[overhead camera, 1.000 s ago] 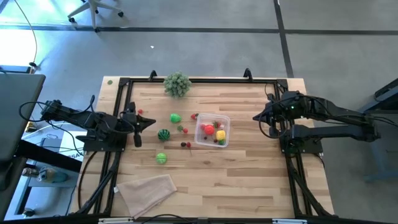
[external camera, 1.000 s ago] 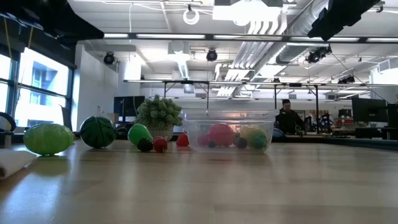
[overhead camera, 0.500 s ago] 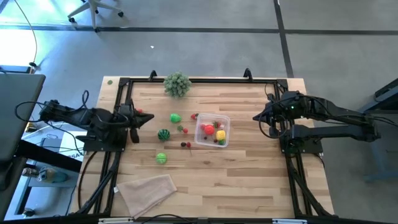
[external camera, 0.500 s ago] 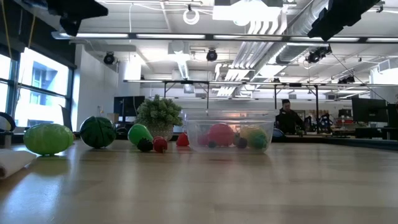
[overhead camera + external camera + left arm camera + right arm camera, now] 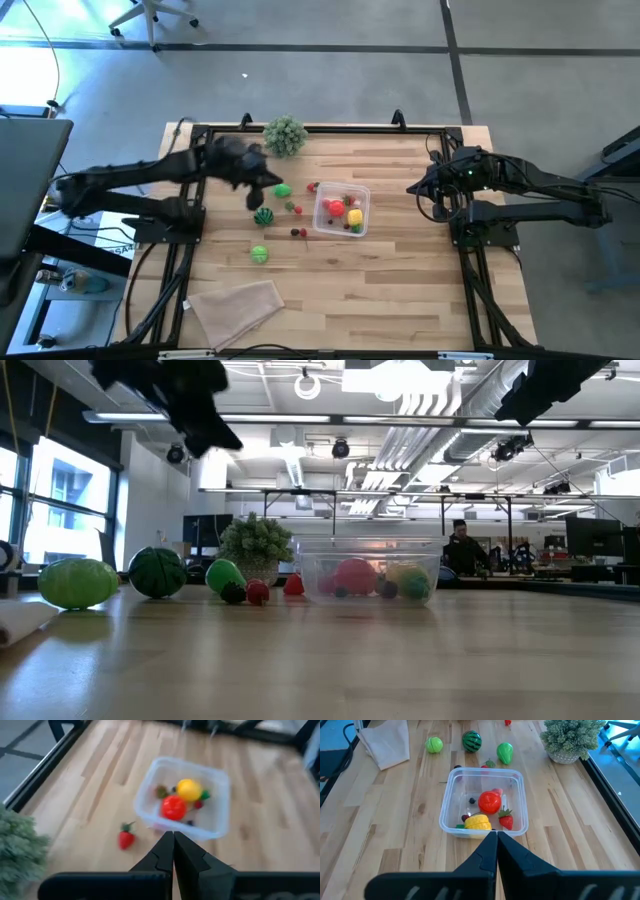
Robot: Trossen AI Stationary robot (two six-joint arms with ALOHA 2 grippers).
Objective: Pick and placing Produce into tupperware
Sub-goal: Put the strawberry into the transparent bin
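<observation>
The clear tupperware [image 5: 342, 210] stands mid-table and holds a red tomato [image 5: 489, 801], a yellow piece [image 5: 477, 822], a strawberry and small berries. Loose on the table to its left lie a green pepper [image 5: 283, 189], a dark green striped ball [image 5: 263, 216], a light green ball [image 5: 259, 254], a strawberry [image 5: 125, 839] and small red berries [image 5: 295, 208]. My left gripper [image 5: 268, 185] is shut and empty, high above the pepper; it also shows in the left wrist view [image 5: 173, 836]. My right gripper [image 5: 412, 188] is shut and empty, right of the tupperware; the right wrist view [image 5: 496, 834] shows it too.
A bushy grey-green plant [image 5: 285, 134] stands at the far edge. A beige folded cloth [image 5: 238, 305] lies at the near left. A black frame [image 5: 320, 128] runs around the table's edges. Bare wood lies right of and in front of the tupperware.
My left gripper has swung from the table's left edge toward the right, and now stands over the green pepper and striped ball, pointing at the tupperware. The produce and the tupperware have kept still.
</observation>
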